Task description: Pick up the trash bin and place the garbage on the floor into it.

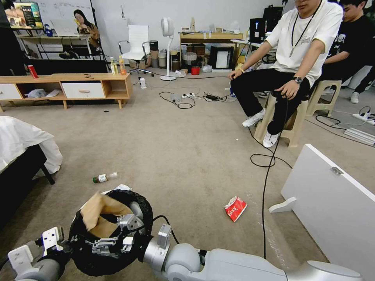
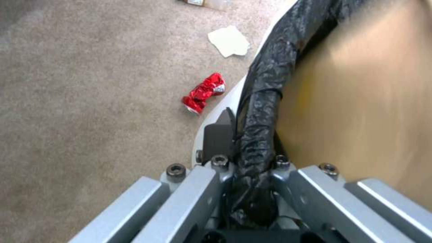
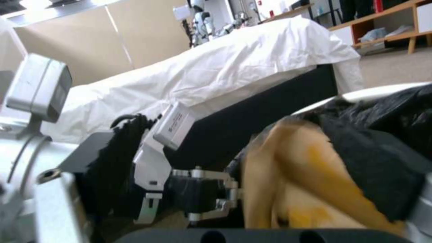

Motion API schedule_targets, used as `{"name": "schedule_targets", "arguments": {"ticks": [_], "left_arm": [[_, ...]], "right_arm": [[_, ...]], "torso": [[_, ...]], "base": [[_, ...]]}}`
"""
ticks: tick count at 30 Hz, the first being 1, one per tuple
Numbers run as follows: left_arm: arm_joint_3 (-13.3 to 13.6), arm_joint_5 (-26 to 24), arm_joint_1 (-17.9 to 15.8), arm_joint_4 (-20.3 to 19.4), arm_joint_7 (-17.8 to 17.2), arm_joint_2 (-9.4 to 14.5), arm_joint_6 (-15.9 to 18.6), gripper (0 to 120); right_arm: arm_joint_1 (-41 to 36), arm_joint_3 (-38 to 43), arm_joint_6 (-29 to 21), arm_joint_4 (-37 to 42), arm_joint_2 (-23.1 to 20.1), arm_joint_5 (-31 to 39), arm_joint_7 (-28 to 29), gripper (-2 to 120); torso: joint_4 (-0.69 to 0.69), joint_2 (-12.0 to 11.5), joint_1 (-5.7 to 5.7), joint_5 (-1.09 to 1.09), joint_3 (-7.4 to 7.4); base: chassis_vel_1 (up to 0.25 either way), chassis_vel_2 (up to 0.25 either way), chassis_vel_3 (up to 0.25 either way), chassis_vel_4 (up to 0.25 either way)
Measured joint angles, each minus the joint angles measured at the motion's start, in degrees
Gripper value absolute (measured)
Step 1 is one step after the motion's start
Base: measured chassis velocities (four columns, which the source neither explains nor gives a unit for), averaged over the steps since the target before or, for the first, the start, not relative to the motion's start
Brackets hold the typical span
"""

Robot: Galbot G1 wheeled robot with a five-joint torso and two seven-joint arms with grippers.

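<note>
The left end effector is clamped on the rim of the trash bin, its fingers pinching the black plastic liner at the near left edge, and the bin is held low in front of the robot, tilted so its mouth faces up and forward. In the right wrist view the same left end effector shows gripping the liner-wrapped rim, with a white-sheeted bed behind it. The right end effector reaches into the bin's mouth beside the brown paper bag, which sits crumpled inside the bin and fills much of the opening; its fingers are open wide. On the floor, just beyond the bin and away from the left end effector, lies a white tissue, and nearer to that end effector, close beside the bin's white wall, lies the small crushed red piece. Farther out past the bin, the small clear green-capped bottle lies on its side on the carpet. The red-and-white snack packet lies on the floor well off to the right of the right end effector, near a black cable.
</note>
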Motion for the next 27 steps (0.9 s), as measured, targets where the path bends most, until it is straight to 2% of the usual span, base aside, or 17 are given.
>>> {"name": "schedule_targets", "arguments": {"ticks": [19, 27], "left_arm": [[-0.1, 0.0, -0.3, 0.1, 0.0, -0.1, 0.0, 1], [-0.1, 0.1, -0.4, 0.5, 0.0, -0.2, 0.0, 1]], "right_arm": [[-0.4, 0.5, -0.6, 2.4, -2.1, -0.2, 0.9, 98], [-0.6, 5.5, -0.5, 6.4, -3.2, -1.2, 1.3, 97]], "torso": [[0.0, 0.0, 0.0, 0.0, 0.0], [0.0, 0.0, 0.0, 0.0, 0.0]], "base": [[0.0, 0.0, 0.0, 0.0], [0.0, 0.0, 0.0, 0.0]]}}
